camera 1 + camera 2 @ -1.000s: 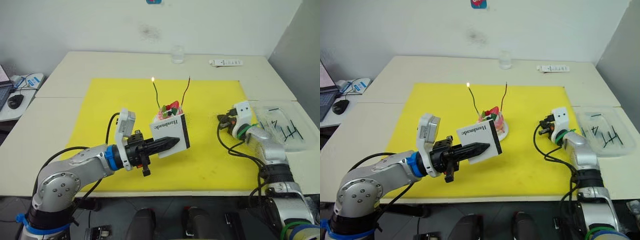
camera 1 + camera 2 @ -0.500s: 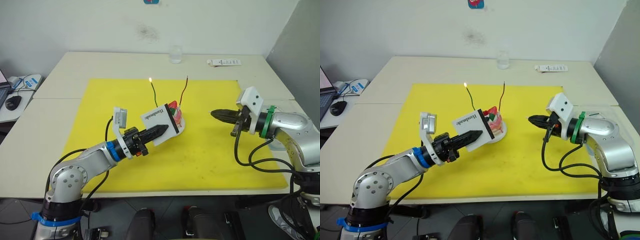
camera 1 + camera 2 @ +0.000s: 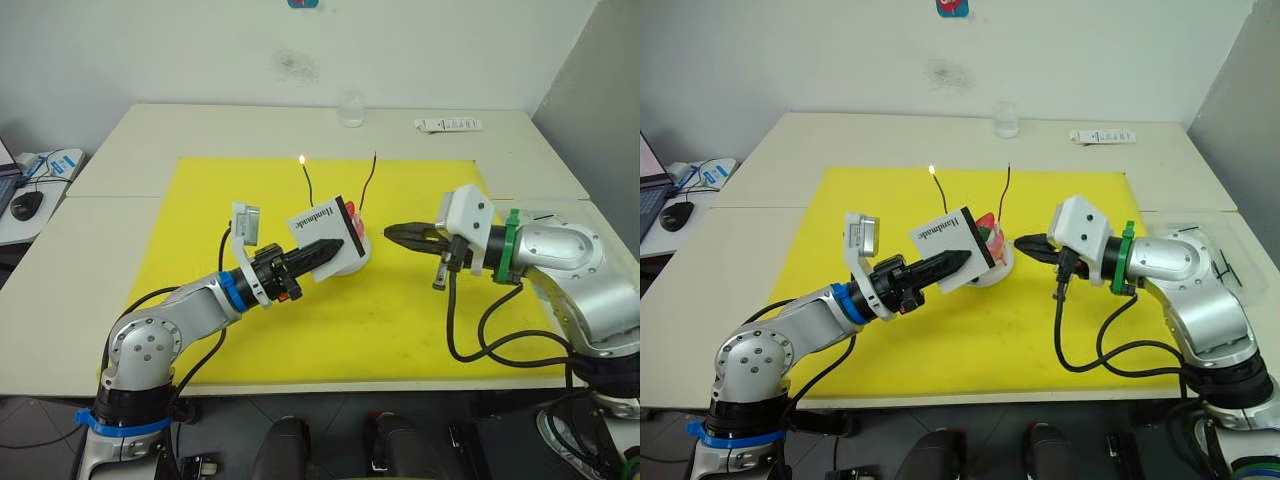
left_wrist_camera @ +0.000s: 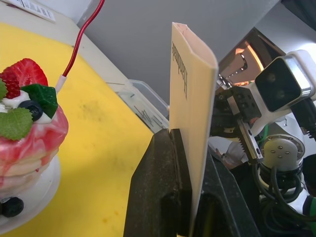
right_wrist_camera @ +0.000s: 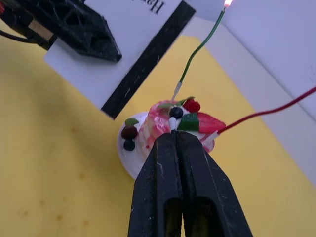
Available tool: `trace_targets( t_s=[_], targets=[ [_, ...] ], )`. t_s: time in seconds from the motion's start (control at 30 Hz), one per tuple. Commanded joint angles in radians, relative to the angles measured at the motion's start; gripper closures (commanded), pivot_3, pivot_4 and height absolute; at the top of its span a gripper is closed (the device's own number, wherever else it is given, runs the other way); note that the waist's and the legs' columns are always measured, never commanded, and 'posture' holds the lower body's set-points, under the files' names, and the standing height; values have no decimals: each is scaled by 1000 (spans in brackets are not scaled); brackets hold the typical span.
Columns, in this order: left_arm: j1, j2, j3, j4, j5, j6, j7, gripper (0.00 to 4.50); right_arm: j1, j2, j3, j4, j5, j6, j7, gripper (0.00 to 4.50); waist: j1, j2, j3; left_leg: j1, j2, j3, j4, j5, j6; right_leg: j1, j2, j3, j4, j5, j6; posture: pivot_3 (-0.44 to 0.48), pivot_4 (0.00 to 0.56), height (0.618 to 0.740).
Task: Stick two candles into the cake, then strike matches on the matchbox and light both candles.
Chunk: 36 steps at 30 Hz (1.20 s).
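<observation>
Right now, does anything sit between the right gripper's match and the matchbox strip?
Nothing visible does. The right gripper, shut on a match, faces the matchbox in the left gripper; the cake sits just behind that gap.

A pale table (image 3: 120, 250) fills mid-frame. A yellow mat (image 3: 400, 330) covers its centre. A glass (image 3: 351, 108) and a remote (image 3: 450, 125) lie at upper centre-right.

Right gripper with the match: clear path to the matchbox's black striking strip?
Probably yes. The flat white matchbox, clamped in the left gripper, shows its black striking strip towards the right gripper. Just behind the matchbox stands the pink cake, out of the match's way.
</observation>
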Motion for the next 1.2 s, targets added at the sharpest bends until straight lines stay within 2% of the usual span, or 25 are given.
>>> trace_targets(
  t_s=[0.03, 0.6, 1.2],
  targets=[
    [-25, -2, 7, -5, -5, 4, -17, 4500, -36, 19, 10, -20, -18, -37, -14, 4475, 0, 0, 0, 0, 0, 0, 0, 0, 0, 0, 0, 0, 0, 0, 0, 0, 150, 740],
    [-16, -8, 18, -6, 1, 10, -16, 4500, -106, 87, 42, -2, -21, -32, -14, 4475, 0, 0, 0, 0, 0, 0, 0, 0, 0, 0, 0, 0, 0, 0, 0, 0, 150, 740],
    [-18, -17, 12, -20, 0, 14, -19, 4500, -131, 75, 96, 30, -79, -38, 8, 4475, 0, 0, 0, 0, 0, 0, 0, 0, 0, 0, 0, 0, 0, 0, 0, 0, 150, 740]
  ],
)
